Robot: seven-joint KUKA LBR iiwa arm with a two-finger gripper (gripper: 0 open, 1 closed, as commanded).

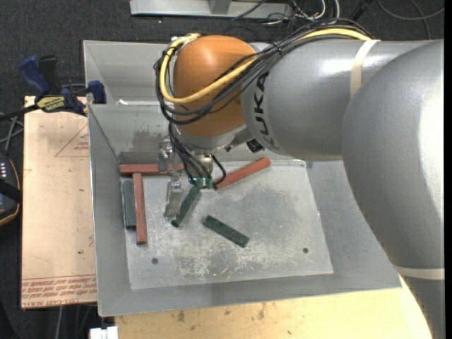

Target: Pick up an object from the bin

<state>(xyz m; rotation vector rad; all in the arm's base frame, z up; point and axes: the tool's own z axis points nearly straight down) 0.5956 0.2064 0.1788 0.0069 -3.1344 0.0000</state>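
My gripper (174, 203) hangs below the orange dome, low over the left middle of the bin floor. A dark green bar (188, 205) slants right against it, its lower end at the floor; I cannot see whether it is gripped. A second dark green bar (226, 231) lies flat just to the right and nearer the front. A red-brown bar (243, 173) lies at a slant to the gripper's right. A short red-brown bar (138, 168) lies to its left.
Along the left wall a long red-brown bar (140, 211) and a dark grey bar (128, 203) lie side by side. The arm covers the bin's back and right side.
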